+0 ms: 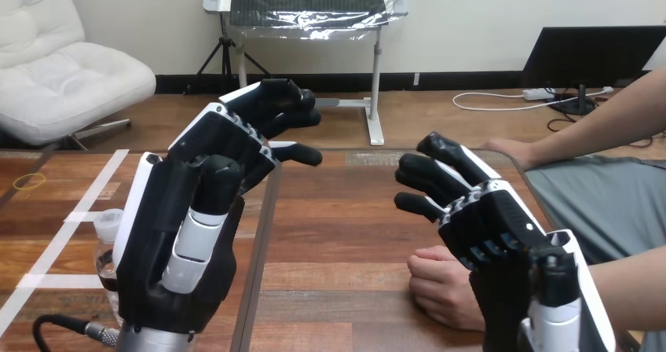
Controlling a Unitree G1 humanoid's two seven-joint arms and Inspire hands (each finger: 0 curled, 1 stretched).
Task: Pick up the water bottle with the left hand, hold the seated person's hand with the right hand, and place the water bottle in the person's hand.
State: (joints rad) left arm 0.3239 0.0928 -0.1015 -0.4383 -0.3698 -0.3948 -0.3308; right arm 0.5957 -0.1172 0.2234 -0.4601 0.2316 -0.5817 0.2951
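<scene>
Water bottle partly hidden behind left hand

Left hand: black palm, white back shells, black-and-white thumb, silver forearm below it. Right hand, right of it: same build.

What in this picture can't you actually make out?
Head view:
- The water bottle: mostly hidden behind the left robot hand; only its cap and left side show.
- The person's lower hand: partly covered by the right robot hand; touching or not, unclear.
- That robot hand's base: cut off by the bottom edge.
</scene>
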